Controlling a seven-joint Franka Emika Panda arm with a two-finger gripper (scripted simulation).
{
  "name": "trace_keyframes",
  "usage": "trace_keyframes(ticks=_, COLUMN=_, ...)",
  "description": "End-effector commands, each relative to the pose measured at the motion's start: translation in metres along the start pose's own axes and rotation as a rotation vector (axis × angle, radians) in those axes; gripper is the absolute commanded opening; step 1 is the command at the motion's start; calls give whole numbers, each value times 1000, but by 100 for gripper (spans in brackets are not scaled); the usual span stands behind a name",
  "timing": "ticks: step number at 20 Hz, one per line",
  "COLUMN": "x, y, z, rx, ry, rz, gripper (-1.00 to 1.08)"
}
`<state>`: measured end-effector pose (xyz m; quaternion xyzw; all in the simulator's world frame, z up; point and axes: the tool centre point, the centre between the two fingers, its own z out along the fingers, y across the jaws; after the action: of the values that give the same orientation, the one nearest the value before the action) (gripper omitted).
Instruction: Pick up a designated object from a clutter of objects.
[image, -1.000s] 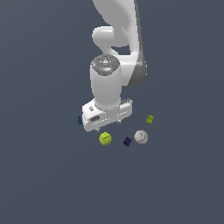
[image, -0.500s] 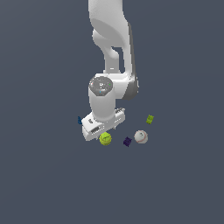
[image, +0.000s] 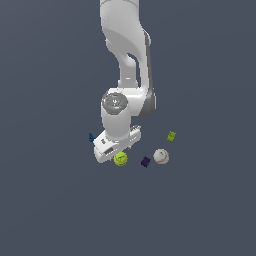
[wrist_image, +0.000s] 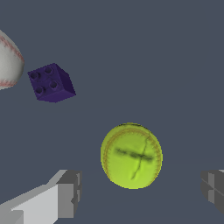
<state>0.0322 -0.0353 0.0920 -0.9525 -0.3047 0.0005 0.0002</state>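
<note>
The yellow-green ball (wrist_image: 131, 155) lay on the desk (wrist_image: 131, 52) between the two spread fingers (wrist_image: 65, 192) of the gripper (wrist_image: 142, 194), a little nearer one than the other, so the grasp looked to need only a short descent and slight centring. It was round, fuzzy-looking, with a tan-orange curved seam. Nearby sat a studded dark purple block (wrist_image: 51, 82) and, beyond it, a white ball (wrist_image: 8, 60) with red stitching. The gripper stood open, holding nothing.

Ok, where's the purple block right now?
In the exterior view the purple block lies on the floor between the yellow-green ball on its left and the white ball on its right, touching neither.
</note>
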Motion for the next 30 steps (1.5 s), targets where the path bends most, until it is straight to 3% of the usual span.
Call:
trace_keyframes(ticks=1, x=0, y=0, z=3, rx=0, ry=0, rz=0, gripper=100)
trace_keyframes(ticks=16, x=0, y=0, z=51, rx=-1, ry=1, rz=-4, gripper=100)
trace_keyframes(ticks=17, x=0, y=0, z=51, rx=-1, ry=1, rz=-4, gripper=-100)
trace_keyframes(ticks=30, x=0, y=0, z=48, rx=-2, ry=1, rz=-3, gripper=-100)
